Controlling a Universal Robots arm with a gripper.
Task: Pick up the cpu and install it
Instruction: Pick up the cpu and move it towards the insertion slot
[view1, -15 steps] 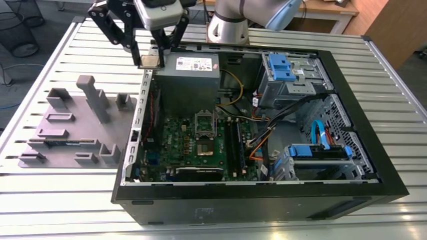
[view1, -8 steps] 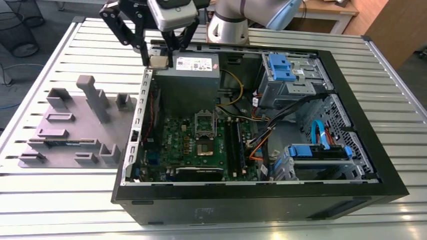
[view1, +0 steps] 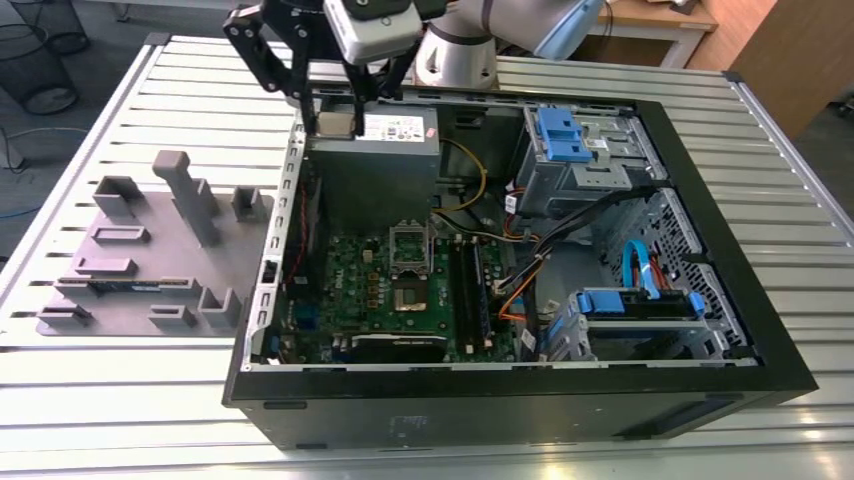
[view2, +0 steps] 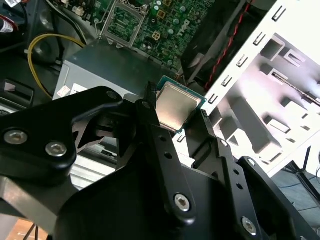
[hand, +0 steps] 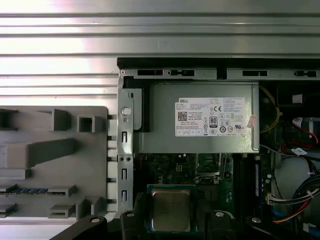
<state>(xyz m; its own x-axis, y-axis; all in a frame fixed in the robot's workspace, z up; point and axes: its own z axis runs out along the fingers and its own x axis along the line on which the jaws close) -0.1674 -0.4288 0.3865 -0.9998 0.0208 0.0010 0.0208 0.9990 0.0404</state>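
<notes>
**Gripper** (view2: 176, 114): one, black, two-fingered. The fingers (view2: 155, 131) stand a chip's width apart and are clamped on opposite edges of the cpu, one finger on each side.

**Cpu** (view2: 173, 102): one. It is a flat square chip with a dull silver top and a green rim, and it sits between the fingertips with its metal face toward both wrist cameras. In the exterior view it hangs in the air (view1: 336, 123) over the open computer case (view1: 747, 300). There it is above the corner of the grey box that lies toward the exterior view's left, close to the case wall. It touches nothing but the fingers.

**Grey box** (hand: 200, 120): one, labelled on top, mounted in the case at the edge of the green board.

**Green board** (view1: 387, 300): one, lying flat in the case bottom.

**Socket** (view1: 414, 290): one, on the board, with its metal frame (view1: 407, 243) swung up. It is well apart from the held chip.

**Blue drive brackets**: two. One is high in the case (view1: 561, 135) and one is lower, toward the exterior view's right (view1: 638, 305).

**Grey holder** (view1: 147, 260): one, beside the case on the exterior view's left, carrying several upright blocks and slots.

**Table** (view1: 120, 400): one, of ribbed metal, bearing both the case and the holder.
</notes>
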